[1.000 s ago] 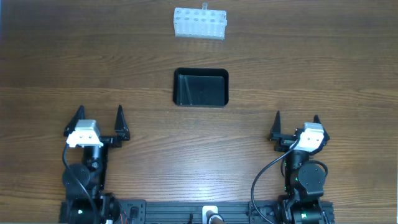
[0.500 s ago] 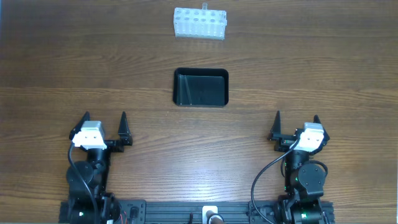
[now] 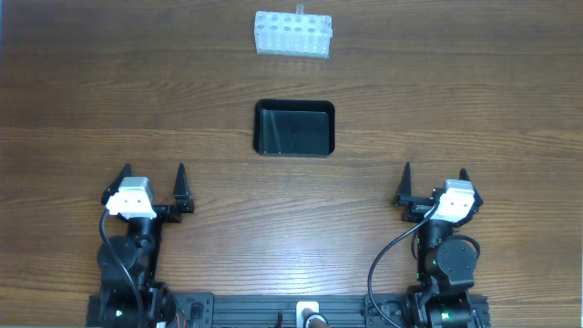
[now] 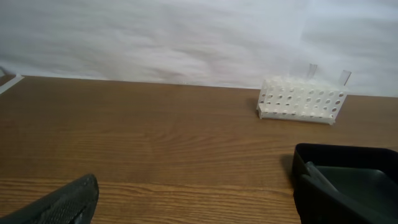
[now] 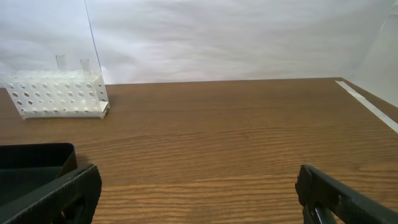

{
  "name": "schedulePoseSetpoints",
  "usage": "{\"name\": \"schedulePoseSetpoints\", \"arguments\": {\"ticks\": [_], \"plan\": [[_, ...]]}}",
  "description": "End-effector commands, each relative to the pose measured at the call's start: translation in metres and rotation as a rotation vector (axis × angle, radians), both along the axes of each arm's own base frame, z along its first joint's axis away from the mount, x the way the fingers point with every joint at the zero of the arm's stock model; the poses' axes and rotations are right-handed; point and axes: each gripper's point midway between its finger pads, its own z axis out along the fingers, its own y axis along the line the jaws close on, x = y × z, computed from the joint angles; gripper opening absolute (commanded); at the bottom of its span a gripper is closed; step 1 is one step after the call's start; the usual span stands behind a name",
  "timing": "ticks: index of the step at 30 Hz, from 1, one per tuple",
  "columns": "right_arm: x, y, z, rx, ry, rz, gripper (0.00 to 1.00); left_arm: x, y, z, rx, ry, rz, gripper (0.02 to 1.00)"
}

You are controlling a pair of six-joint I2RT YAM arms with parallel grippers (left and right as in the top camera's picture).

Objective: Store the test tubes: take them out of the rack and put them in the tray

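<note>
Change: the left fingers (image 3: 181,182) sit a little lower in the top view and slightly nearer the middle than a second ago. Over the last half second they do not shift. The right fingers (image 3: 406,182), the tray and the rack are where they were.
Left fingers: spread wide apart and holding nothing. They are low over the surface (image 3: 455,91), near the left arm's base. Both dark tips show in the left wrist view.
Right fingers: also spread wide and holding nothing, near the right arm's base. Both tips (image 5: 62,193) frame bare wood in the right wrist view.
Tray: the black rectangular tray (image 3: 294,107) lies flat at the middle of the surface, between the two arms and farther out than both. Nothing can be made out in it. Its rim (image 4: 348,151) shows in the left wrist view, and a corner of it (image 5: 34,149) in the right wrist view.
Rack: the white perforated test tube rack (image 3: 291,35) stands beyond the tray, well apart from it, near the far edge of the surface. It also shows in the left (image 4: 300,101) and right (image 5: 59,94) wrist views.
Test tubes: two clear tubes (image 4: 312,70) stand upright in the rack, their tops rising above it (image 5: 60,62). From above, one top (image 3: 299,9) shows at the rack's far side.
Surface: brown wood grain, with a pale wall behind it.
</note>
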Motion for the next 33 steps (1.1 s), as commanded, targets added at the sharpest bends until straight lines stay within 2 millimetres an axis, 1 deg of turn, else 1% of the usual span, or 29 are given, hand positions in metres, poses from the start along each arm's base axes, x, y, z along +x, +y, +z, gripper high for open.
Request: {"name": "schedulePoseSetpoints", "arguments": {"ticks": [1, 16, 19, 22, 24, 26, 29, 33], "plan": [[0.0, -0.003, -0.001, -0.004, -0.002, -0.015, 0.991, 0.0, -0.001, -0.001, 0.013, -0.002, -0.009, 1.0], [0.0, -0.002, -0.001, -0.004, -0.001, -0.012, 0.993, 0.0, -0.001, -0.001, 0.013, -0.002, -0.009, 1.0], [0.0, -0.002, 0.004, -0.002, -0.023, -0.008, 0.993, 0.0, -0.001, -0.001, 0.013, -0.002, -0.009, 1.0], [0.0, -0.002, -0.003, -0.005, 0.007, -0.009, 0.991, 0.0, -0.001, -0.001, 0.013, -0.002, -0.009, 1.0], [0.001, -0.003, -0.002, -0.005, 0.003, -0.015, 0.993, 0.0, -0.001, -0.001, 0.013, -0.002, -0.008, 0.998], [0.004, 0.003, -0.002, 0.013, 0.003, 0.017, 0.993, 0.0, -0.001, -0.001, 0.013, -0.002, -0.009, 1.0], [0.011, 0.012, 0.008, 0.017, -0.032, 0.067, 0.991, 0.0, -0.001, -0.001, 0.013, -0.002, -0.009, 0.998], [0.024, 0.014, 0.025, 0.019, -0.07, 0.069, 0.991, 0.0, -0.001, -0.001, 0.013, -0.002, -0.009, 1.0]]}}
